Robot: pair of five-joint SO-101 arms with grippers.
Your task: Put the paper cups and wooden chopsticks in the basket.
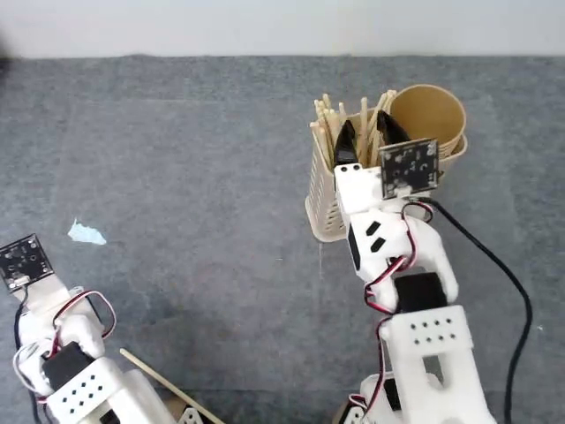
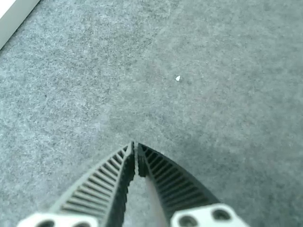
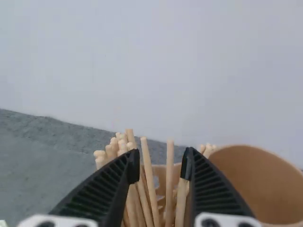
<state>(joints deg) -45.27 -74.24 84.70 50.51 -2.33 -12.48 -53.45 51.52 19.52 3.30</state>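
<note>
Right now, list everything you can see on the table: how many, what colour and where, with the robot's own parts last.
basket: one, cream, slotted, on the mat in front of the right arm.
wooden chopsticks: a bundle, too many to count, pale wood, standing in the basket.
paper cups: a nested stack, at least two rims, tan, right of the chopsticks in the high view.
loose chopstick: one, pale wood, lying flat by the left arm's base.
paper scrap: one, light blue, on the mat at the left.
mat: one, grey, covering the table.
cable: one, black, beside the right arm.
left pincer: shut, black, over bare mat.
right pincer: open, black, over the basket, chopsticks between its fingers.
</note>
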